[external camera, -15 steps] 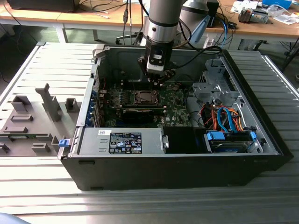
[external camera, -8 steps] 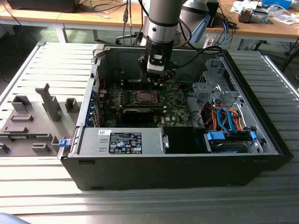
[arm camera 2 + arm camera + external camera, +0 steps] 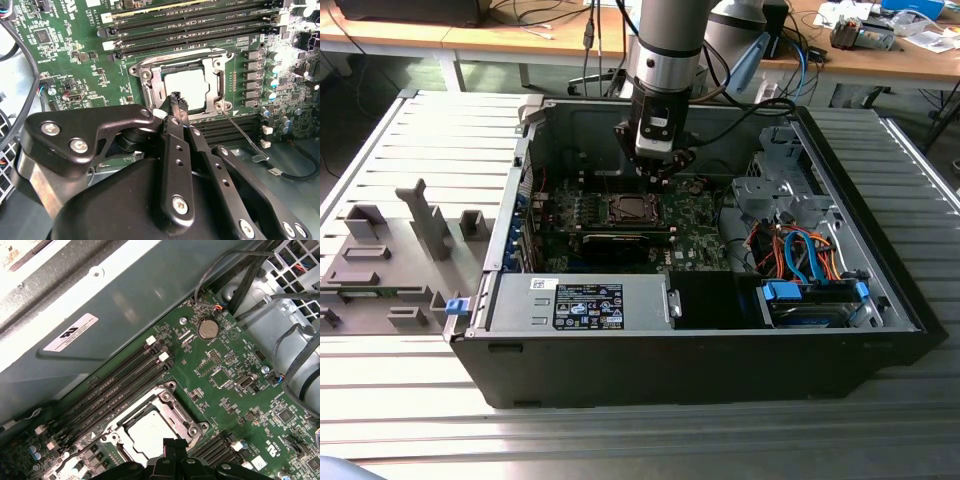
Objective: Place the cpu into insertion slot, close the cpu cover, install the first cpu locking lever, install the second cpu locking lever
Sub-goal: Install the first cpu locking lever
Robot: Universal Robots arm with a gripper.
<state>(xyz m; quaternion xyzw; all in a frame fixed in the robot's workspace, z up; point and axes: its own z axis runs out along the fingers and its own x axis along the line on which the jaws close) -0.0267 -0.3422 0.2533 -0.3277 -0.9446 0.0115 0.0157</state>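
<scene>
The thin square silver cpu cover (image 3: 154, 86) lies shut. The black end effector (image 3: 176, 100), tips pressed together, hovers at the silver-grey square cpu (image 3: 192, 85) seated in the cover's cut-out. The thin wire lever (image 3: 241, 132), seemingly unlatched, could slip from a glancing push.

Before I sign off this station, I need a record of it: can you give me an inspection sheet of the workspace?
Surface: slatted metal table bearing an open computer case.
Job's things: cpu seated in the insertion slot; cpu cover lying flat over it; one locking lever standing out, unlatched.
Clutter: grey fixture blocks on the table, at the exterior view's left.
Grippers: gripper shut, empty, tips at the cover's edge.
Cables: orange and blue cables inside the case.
Surroundings: wooden desks behind.
</scene>
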